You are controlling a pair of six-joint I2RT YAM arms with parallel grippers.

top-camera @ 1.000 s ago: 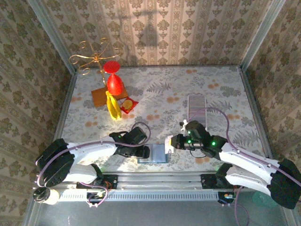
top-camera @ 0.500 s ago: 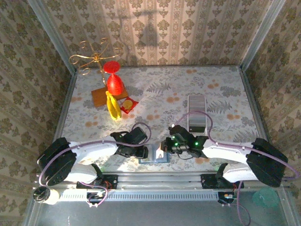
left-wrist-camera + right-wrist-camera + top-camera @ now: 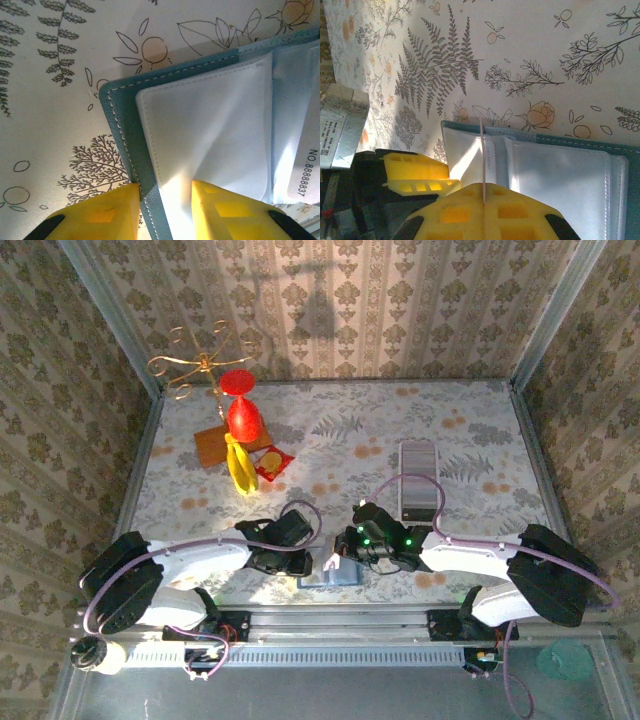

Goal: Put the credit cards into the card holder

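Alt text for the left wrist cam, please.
Open teal card holder with clear sleeves lies on a floral tablecloth, with the yellow fingertips of the left gripper straddling its stitched edge. A card printed with a number pokes in at the right edge.

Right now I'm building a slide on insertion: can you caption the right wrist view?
Right hand pinching a credit card edge-on at the open teal card holder on a floral tabletop.

The card holder is cropped at the right edge; bottom edge likewise.
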